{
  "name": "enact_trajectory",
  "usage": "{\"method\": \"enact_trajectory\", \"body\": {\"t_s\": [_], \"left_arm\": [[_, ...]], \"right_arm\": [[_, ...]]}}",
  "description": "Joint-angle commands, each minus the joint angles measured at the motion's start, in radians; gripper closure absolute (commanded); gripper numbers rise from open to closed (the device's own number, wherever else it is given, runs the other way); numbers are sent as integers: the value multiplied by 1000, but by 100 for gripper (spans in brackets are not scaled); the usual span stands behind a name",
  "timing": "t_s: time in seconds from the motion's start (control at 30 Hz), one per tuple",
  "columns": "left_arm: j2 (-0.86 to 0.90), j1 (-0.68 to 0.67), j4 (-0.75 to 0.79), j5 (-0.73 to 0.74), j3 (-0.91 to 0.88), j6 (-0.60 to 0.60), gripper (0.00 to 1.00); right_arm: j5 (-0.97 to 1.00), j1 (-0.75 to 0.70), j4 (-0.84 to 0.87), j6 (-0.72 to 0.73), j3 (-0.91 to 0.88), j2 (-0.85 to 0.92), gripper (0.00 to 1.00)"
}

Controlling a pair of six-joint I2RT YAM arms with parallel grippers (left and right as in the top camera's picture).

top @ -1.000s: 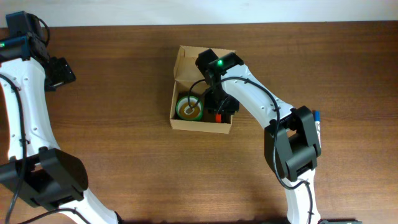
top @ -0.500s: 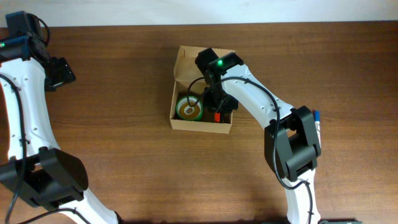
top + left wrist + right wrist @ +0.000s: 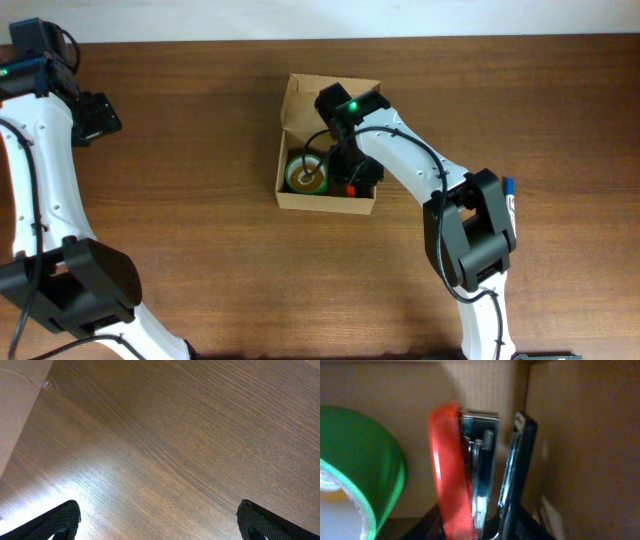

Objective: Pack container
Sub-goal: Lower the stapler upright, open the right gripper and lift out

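Observation:
The container (image 3: 290, 197) is a small tan cardboard box with its flap lid open at the back, at the table's middle. A green tape roll (image 3: 305, 174) lies inside it on the left and also shows in the right wrist view (image 3: 355, 460). My right gripper (image 3: 352, 178) is down inside the box's right part, partly open around a red and black stapler (image 3: 475, 475) that stands close to the box wall (image 3: 580, 450). My left gripper (image 3: 160, 522) is open over bare wood, far left and away from the box.
A blue-capped pen (image 3: 510, 192) lies on the table to the right of the box, beside the right arm's elbow. A pale edge (image 3: 15, 405) shows at the left of the left wrist view. The table is dark wood.
My right gripper has hardly moved inside the box with the stapler. The left arm has not moved.

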Motion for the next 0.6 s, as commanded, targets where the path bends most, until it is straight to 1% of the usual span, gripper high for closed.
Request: {"method": "enact_trajectory", "body": {"t_s": [0.0,0.07,0.1,0.17,0.4,0.43,0.5,0.57], "left_arm": [[-30,6,0,4,-5,16,0],[-30,6,0,4,-5,16,0],[-30,6,0,4,-5,16,0],[-30,6,0,4,-5,16,0],[-30,6,0,4,-5,16,0],[-30,6,0,4,-5,16,0],[-30,6,0,4,-5,16,0],[-30,6,0,4,-5,16,0]], "right_arm": [[26,3,8,-19,-9,5,51],[36,3,10,-19,-9,5,48],[40,3,10,-19,-9,5,44],[40,3,10,-27,-9,5,44],[43,3,56,-117,18,5,58],[48,3,50,-146,50,5,63],[77,3,25,-155,95,5,72],[106,3,-22,-181,169,5,83]]}}
